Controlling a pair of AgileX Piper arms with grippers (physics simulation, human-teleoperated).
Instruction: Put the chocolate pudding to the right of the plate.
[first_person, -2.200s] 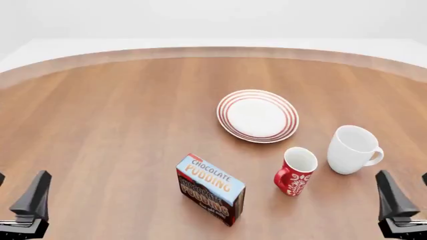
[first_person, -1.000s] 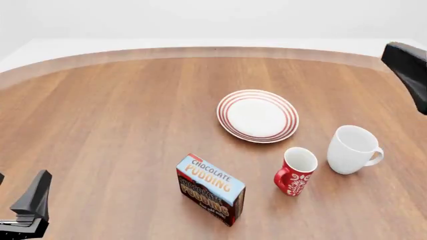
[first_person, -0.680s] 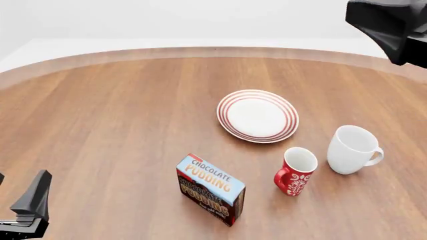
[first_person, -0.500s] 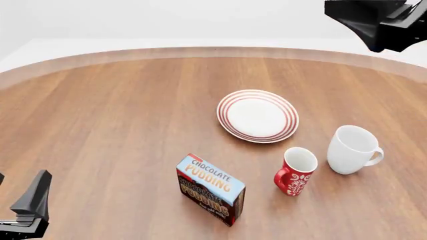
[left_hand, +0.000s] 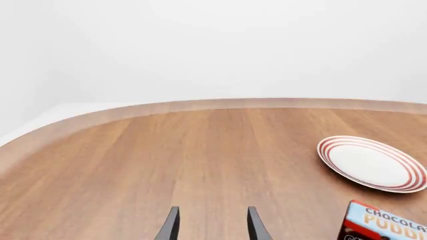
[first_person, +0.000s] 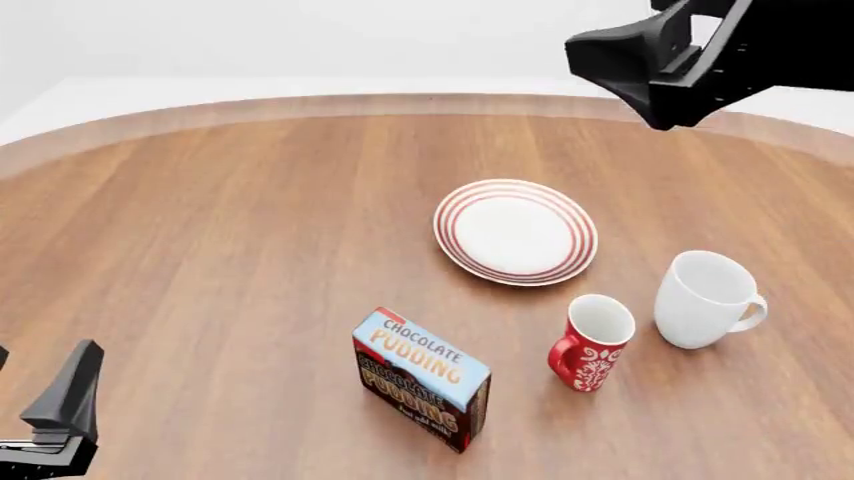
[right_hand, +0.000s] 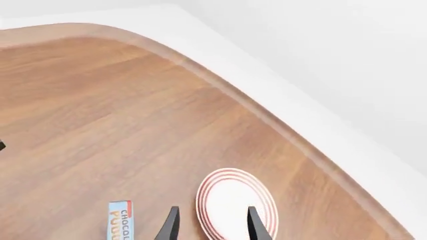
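One chocolate pudding (first_person: 422, 377) box sits at lower centre of the front view. One plate (first_person: 515, 231) lies at centre right. Two mugs stand at lower right: one red patterned mug (first_person: 591, 341) and one plain white mug (first_person: 707, 298). All four rest on one wooden surface (first_person: 227, 240).

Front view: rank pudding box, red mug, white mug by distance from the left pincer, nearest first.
From the left pincer, low at the left edge:
1. Chocolate pudding, nearest, centre front.
2. Red mug, right of the box.
3. White mug, farthest right.
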